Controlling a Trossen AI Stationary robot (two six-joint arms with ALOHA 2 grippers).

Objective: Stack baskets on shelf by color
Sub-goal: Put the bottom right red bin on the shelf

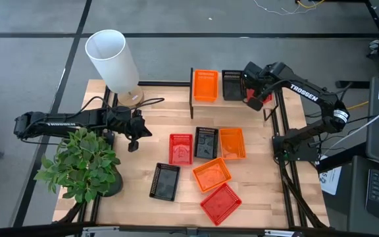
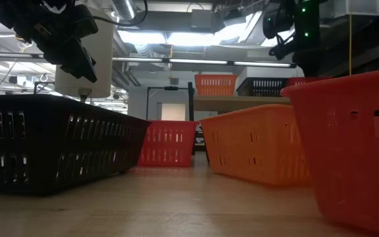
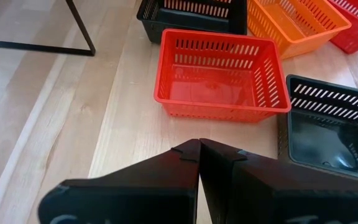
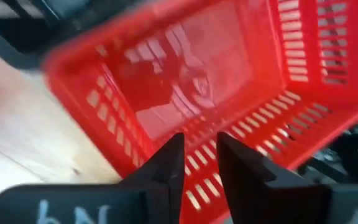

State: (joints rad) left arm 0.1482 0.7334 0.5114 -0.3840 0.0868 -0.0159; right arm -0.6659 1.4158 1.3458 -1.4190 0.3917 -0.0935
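The shelf [image 1: 220, 99] stands at the table's far edge. On it sit an orange basket [image 1: 206, 85] and a black basket [image 1: 232, 84]. My right gripper [image 1: 252, 93] is over the shelf's right end, part open over a red basket [image 4: 229, 68], which shows tilted in the right wrist view. Whether its bottom rests on the shelf I cannot tell. Several more baskets lie on the table: a red one [image 3: 219, 74], a black one [image 1: 206, 141] and an orange one [image 1: 232, 143] in a row, and three nearer the front. My left gripper [image 3: 199, 144] waits shut above the table's left middle. My right gripper has its two fingers part open over the red basket. The fingers come steeply from above. The basket sits below the fingers, its open top facing the wrist camera.
A white lamp [image 1: 114, 62] stands at the far left and a potted plant [image 1: 81, 164] at the near left. An orange basket [image 1: 211, 174], a black one [image 1: 165, 181] and a red one [image 1: 220, 203] lie near the front edge. Bare wood shows left of the row of baskets.
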